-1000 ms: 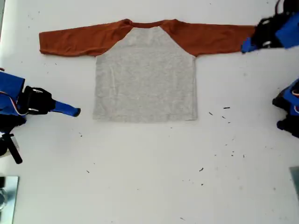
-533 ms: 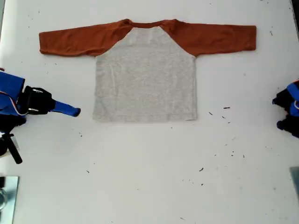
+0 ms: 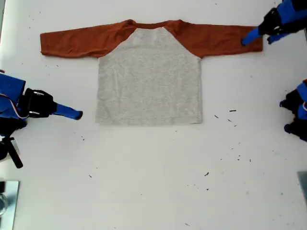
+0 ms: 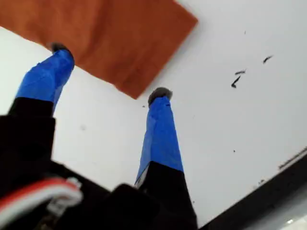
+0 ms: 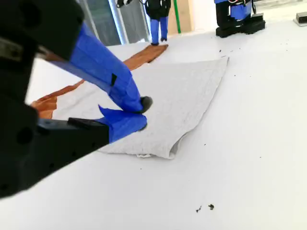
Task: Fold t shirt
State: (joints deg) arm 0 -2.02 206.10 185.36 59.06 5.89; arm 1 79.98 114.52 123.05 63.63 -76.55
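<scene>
Now my first claw [image 3: 244, 40], jaws spread, is back over the t shirt [image 3: 149, 76] sleeve cuff at upper right of the exterior view; sleeve fold imminent; my second claw [image 3: 79, 114] is pressed together

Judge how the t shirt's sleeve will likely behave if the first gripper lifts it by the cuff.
The t shirt lies thin and flat on the table, so the sleeve would probably droop limply. Held at the cuff alone, it may drag the body along. My first gripper is open around the cuff corner; such thin cloth could slip.

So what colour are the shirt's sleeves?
Rust-orange sleeves; the shirt body is heather grey. Clearest in the exterior view.
</scene>
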